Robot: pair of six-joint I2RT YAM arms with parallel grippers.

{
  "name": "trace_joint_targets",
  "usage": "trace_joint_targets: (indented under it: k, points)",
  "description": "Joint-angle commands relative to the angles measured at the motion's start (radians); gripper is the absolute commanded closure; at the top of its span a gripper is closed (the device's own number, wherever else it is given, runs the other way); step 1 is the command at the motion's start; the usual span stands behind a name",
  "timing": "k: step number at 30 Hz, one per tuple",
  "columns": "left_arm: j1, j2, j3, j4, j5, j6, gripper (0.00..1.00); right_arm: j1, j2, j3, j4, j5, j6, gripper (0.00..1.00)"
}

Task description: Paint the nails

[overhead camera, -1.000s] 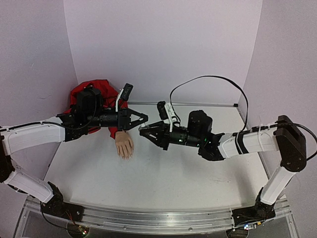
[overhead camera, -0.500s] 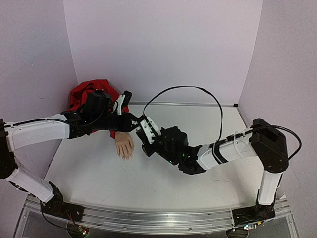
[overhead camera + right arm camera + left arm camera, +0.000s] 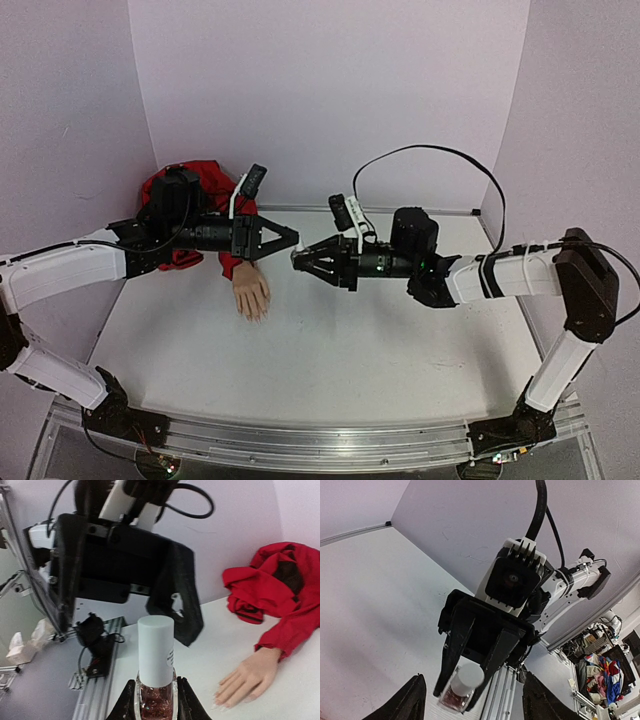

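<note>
A small polish bottle with a white cap and reddish glitter stands upright between the fingers of my right gripper, which is shut on its glass body. My left gripper hovers just beyond the cap, jaws open and holding nothing; in its own view the bottle sits ahead between its fingertips. The mannequin hand lies palm down on the table below both grippers. Its pale nails show at the fingertips, blurred. A red sleeve bunches behind it.
The white table is closed in by pale walls at the back and both sides. A metal rail carrying the arm bases runs along the near edge. A black cable loops above the right arm.
The left gripper's jaws have opened from shut. The right arm swung left to the left gripper with the bottle, then drew back right, leaving the grippers tip to tip.
</note>
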Motion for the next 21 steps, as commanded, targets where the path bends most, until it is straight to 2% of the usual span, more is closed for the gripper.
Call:
trace_joint_targets:
  k: [1, 9, 12, 15, 17, 18, 20, 21]
  points:
    - [-0.011, 0.002, 0.019, 0.097, 0.112, -0.01, 0.38, 0.002, -0.04, 0.017, 0.141, -0.235, 0.133, 1.0]
    - [-0.051, 0.011, 0.025, 0.099, 0.128, 0.024, 0.63, -0.003, -0.019, 0.011, 0.193, -0.157, 0.156, 1.0]
    - [-0.051, 0.012, 0.015, 0.098, 0.09, 0.03, 0.74, -0.004, -0.005, 0.018, 0.191, -0.131, 0.15, 1.0]
    - [-0.052, 0.008, 0.009, 0.096, 0.009, 0.038, 0.86, -0.004, -0.009, -0.003, 0.153, -0.008, 0.084, 1.0]
    - [-0.054, 0.01, 0.009, 0.08, -0.073, 0.04, 0.94, 0.013, -0.033, -0.016, 0.042, 0.194, -0.014, 1.0]
    - [-0.055, 0.012, 0.01, 0.064, -0.148, 0.038, 0.99, 0.039, -0.045, -0.016, -0.027, 0.367, -0.083, 1.0]
    - [-0.063, 0.023, 0.026, -0.001, -0.298, 0.028, 1.0, 0.134, -0.031, 0.015, -0.135, 0.845, -0.258, 1.0]
    - [-0.067, 0.036, 0.043, -0.049, -0.374, 0.018, 1.0, 0.187, -0.005, 0.039, -0.147, 1.161, -0.327, 1.0]
